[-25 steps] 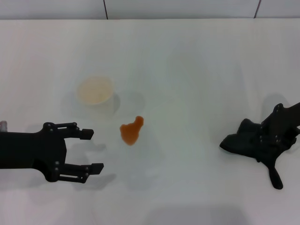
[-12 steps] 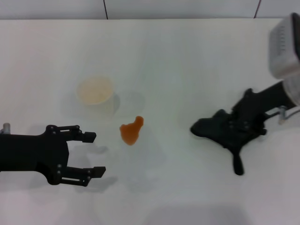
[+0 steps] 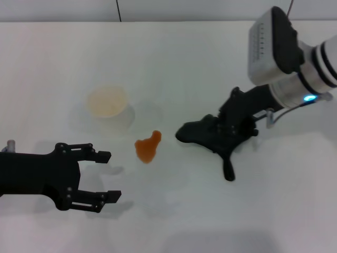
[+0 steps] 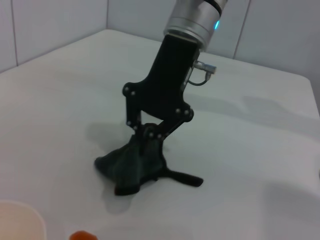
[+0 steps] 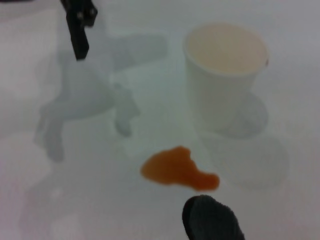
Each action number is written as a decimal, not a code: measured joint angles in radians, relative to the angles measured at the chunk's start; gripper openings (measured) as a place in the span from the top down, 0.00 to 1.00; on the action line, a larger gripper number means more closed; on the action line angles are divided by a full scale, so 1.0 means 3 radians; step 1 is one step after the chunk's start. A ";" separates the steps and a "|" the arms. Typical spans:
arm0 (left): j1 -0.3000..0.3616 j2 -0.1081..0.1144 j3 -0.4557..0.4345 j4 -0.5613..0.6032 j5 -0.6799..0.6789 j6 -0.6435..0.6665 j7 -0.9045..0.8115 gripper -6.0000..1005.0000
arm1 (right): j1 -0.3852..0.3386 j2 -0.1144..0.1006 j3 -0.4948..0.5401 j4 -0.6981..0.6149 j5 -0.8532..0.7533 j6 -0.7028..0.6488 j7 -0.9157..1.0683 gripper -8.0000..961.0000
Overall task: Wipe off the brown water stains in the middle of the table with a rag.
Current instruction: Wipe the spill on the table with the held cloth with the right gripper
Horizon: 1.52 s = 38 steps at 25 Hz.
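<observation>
A plain white tabletop (image 3: 174,58) carries the brown water stains (image 3: 147,147) near its middle, beside a white paper cup (image 3: 108,104). The right claw (image 3: 225,129), clamped on the black rag (image 3: 202,134), should press flat and sweep fully across the blotch, avoiding the cup. Since half a second ago it has dragged the rag much closer. The left claw (image 3: 100,175) waits spread wide, empty.

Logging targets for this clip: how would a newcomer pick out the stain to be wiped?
On the white table, look just right of the paper cup, nearer the robot. The brown water stains are one small glossy orange-brown blotch, unlike the black rag.
</observation>
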 joint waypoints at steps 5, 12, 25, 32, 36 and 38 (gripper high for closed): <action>0.0004 0.0000 -0.0001 -0.0010 0.0002 -0.0002 0.0002 0.14 | 0.0051 0.0002 -0.0265 0.0018 0.0127 0.0282 0.0008 0.92; 0.0001 0.0000 -0.0002 -0.0031 0.0001 -0.0025 0.0008 0.14 | 0.0168 0.0011 -0.0632 0.0193 0.0269 0.0679 0.0021 0.92; -0.0005 0.0000 -0.0002 -0.0042 -0.0005 -0.0052 0.0005 0.14 | 0.0300 0.0012 -0.1034 0.0297 0.0579 0.0921 0.0083 0.92; -0.0005 0.0000 -0.0002 -0.0042 -0.0005 -0.0056 0.0006 0.14 | 0.0340 0.0012 -0.1304 0.0275 0.0760 0.0918 0.0084 0.92; -0.0005 0.0000 -0.0002 -0.0042 -0.0005 -0.0059 0.0011 0.14 | 0.0367 0.0012 -0.1475 0.0262 0.0912 0.0911 0.0084 0.92; -0.0005 0.0000 -0.0002 -0.0045 -0.0005 -0.0064 0.0011 0.14 | 0.0383 0.0012 -0.1574 0.0257 0.0989 0.0913 0.0084 0.92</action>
